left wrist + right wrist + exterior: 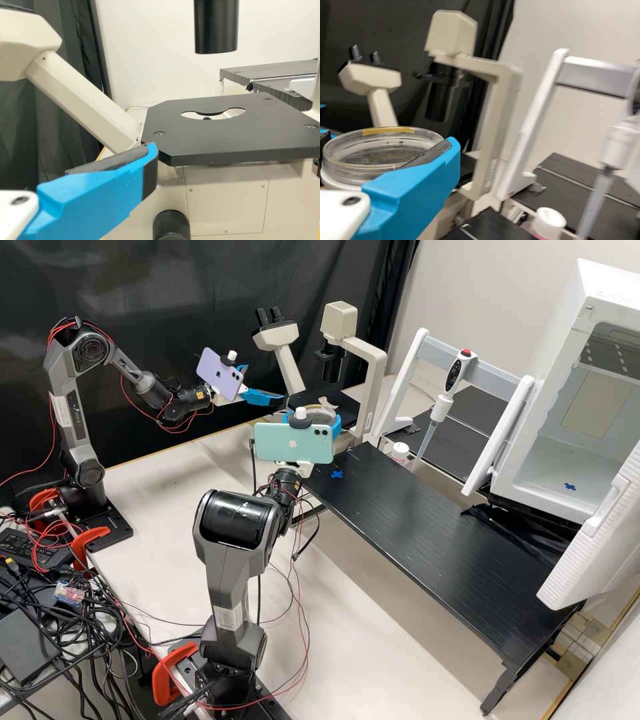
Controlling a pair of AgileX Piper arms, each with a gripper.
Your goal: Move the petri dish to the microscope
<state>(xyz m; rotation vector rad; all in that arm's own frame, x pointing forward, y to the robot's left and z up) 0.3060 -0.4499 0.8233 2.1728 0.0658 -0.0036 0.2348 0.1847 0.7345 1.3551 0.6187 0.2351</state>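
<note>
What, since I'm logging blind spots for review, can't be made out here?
- Petri dish contents: right wrist view, blurred through the clear plastic.
- Any writing on its yellow strip: right wrist view, too small and blurred.
- Part of the dish's wall: right wrist view, behind the right gripper's blue finger.
- Pipette's lowest end: right wrist view, cut off by the bottom edge.

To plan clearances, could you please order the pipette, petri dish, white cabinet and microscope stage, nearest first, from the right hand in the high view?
1. Petri dish, held in the right hand.
2. Microscope stage, just beyond.
3. Pipette, right of the stage.
4. White cabinet, far right.
</note>
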